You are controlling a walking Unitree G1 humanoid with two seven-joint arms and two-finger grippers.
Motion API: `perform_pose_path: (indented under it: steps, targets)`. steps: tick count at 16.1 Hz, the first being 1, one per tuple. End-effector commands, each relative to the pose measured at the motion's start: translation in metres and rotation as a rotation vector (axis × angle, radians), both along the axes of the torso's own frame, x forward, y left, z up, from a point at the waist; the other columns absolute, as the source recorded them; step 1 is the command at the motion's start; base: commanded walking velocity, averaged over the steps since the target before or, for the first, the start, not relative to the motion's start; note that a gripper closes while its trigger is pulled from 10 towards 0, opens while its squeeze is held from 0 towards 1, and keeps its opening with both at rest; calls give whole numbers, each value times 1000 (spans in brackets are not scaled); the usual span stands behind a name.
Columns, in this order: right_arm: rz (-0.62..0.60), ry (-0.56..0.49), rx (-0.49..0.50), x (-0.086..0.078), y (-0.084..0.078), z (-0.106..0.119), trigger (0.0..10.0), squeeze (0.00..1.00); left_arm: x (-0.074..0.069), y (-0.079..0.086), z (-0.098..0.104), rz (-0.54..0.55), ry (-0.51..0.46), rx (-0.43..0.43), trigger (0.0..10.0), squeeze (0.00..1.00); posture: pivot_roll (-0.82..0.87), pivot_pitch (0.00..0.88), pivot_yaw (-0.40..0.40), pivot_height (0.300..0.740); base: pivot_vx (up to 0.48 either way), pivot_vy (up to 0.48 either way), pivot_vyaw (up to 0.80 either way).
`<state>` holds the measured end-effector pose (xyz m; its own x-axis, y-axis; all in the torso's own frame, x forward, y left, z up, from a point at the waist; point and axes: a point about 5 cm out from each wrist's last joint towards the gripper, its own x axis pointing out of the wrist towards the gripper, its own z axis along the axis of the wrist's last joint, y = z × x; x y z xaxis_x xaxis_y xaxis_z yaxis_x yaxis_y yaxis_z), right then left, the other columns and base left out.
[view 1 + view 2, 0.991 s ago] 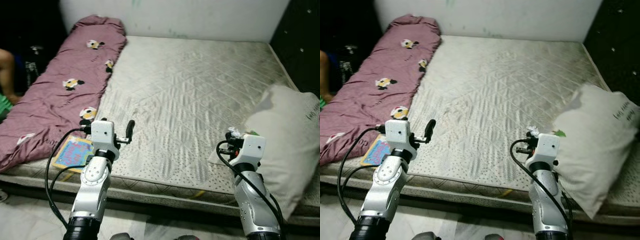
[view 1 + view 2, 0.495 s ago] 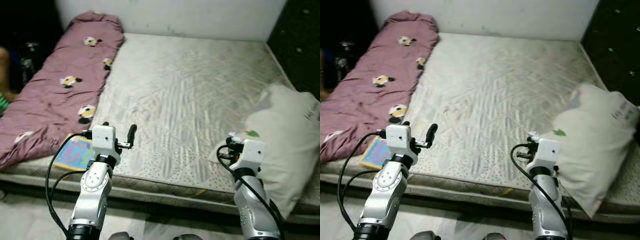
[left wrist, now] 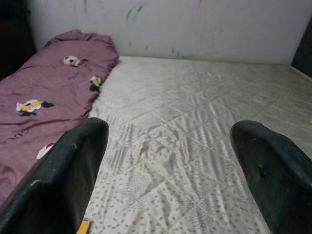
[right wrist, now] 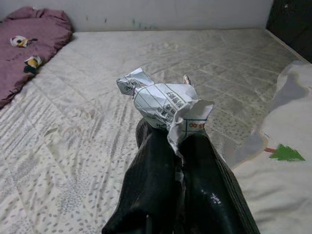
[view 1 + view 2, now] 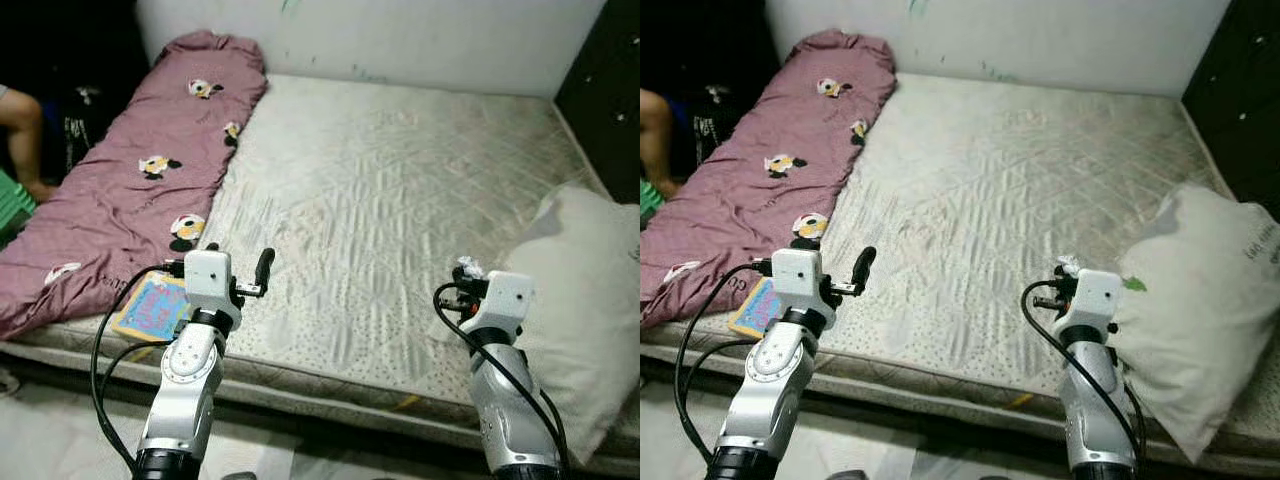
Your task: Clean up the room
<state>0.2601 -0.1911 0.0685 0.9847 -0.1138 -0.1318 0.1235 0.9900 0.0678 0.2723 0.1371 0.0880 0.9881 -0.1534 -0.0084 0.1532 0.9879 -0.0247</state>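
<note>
A crumpled white paper with printed lines sticks out from between the fingertips of my right gripper, which is shut on it. In the eye views that gripper hovers over the front right of the bare mattress, beside a white pillow. My left gripper is open with nothing between its fingers. It is held above the mattress's front left edge, pointing across the bed.
A maroon cartoon-print quilt lies along the bed's left side. A colourful book rests at the front left corner. A person's leg and a green object are at far left. A dark cabinet stands at right.
The whole picture has shifted a little, so the camera moved. Both arms keep the same pose, and the right gripper still holds the paper.
</note>
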Motion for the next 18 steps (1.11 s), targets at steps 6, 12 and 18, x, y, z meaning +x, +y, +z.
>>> perform_pose_path:
  steps: [6,12,18]
  targets:
    - [3,4,-5,0,-1,-1,10000,0,0,-1,3,-10,-6,1,10000,0,-32,39,0,740,281,0,-428]
    - [2,22,-13,-3,-2,-5,10000,0,-3,-1,-4,28,25,2,10000,0,-25,50,-12,740,41,0,0]
    - [25,6,-16,5,3,-2,10000,0,-2,1,-1,29,24,2,10000,0,-24,64,1,740,0,290,-667]
